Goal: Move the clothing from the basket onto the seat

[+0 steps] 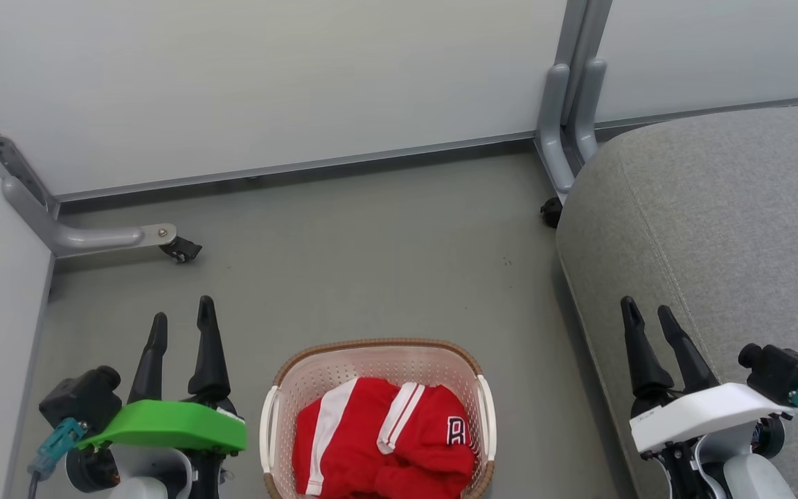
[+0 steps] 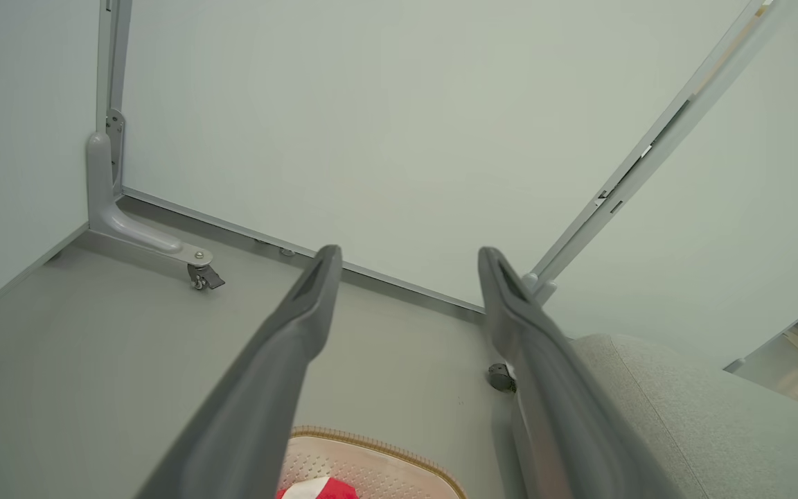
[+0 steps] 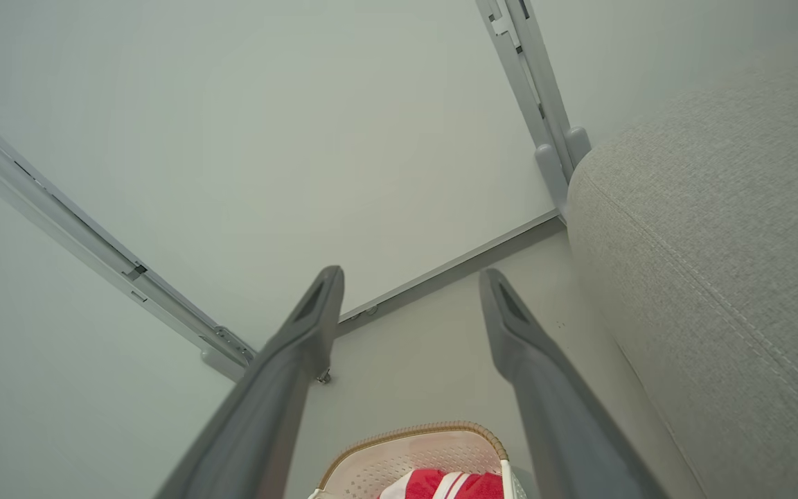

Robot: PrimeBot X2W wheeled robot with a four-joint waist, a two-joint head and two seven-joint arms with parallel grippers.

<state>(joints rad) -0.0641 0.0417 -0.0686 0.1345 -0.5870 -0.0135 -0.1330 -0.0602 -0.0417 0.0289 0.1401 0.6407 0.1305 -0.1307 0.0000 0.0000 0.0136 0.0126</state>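
Red clothing [image 1: 382, 440] with white stripes and a dark letter patch lies bunched inside the cream perforated basket [image 1: 378, 350] with a brown rim, on the floor at the bottom centre of the head view. The grey seat [image 1: 724, 229] fills the right side. My left gripper [image 1: 181, 322] hangs open and empty left of the basket. Over the seat's front edge my right gripper [image 1: 648, 312] is open and empty too. Both wrist views catch the basket [image 2: 371, 457] [image 3: 413, 450] and a bit of the clothing [image 2: 316, 488] [image 3: 440, 482] low between the spread fingers, with the seat [image 2: 683, 409] [image 3: 717, 263] to the right.
White partition panels [image 1: 267, 83] wall off the back and left. Their grey feet with castors [image 1: 181, 248] [image 1: 551, 211] rest on the grey floor [image 1: 371, 256] between the basket and the panels.
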